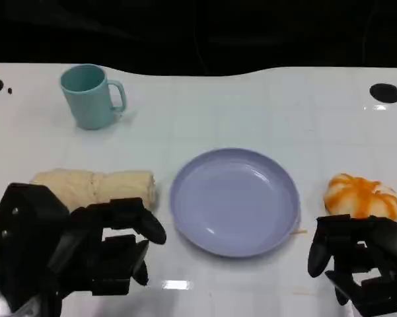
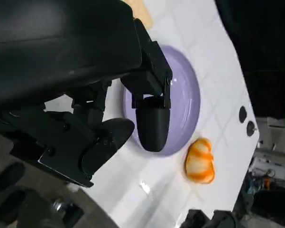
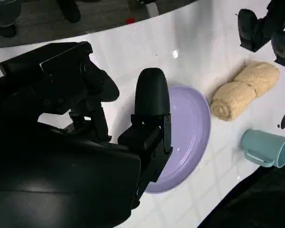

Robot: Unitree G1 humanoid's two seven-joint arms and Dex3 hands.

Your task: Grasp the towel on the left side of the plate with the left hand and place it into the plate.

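Black left hand (image 1: 86, 254) nearest, hovering low at the table's near edge, fingers barely spread and holding nothing. Black right hand (image 1: 360, 261) level with it, fingers barely apart, idle too. Just beyond the left hand: rolled cream towel (image 1: 96, 187), lying flat, just beside the left rim of the lilac plate (image 1: 185, 198), apparently not touching it. Orange-striped object (image 1: 361, 196) right of the plate; teal mug (image 1: 90, 96) farthest back. Approach step, judging by this; next, reach forward, close around the roll.

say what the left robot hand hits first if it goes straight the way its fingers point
Probably the plate: the left robot hand points its fingers at it, passing beside the towel. Depth is unclear.
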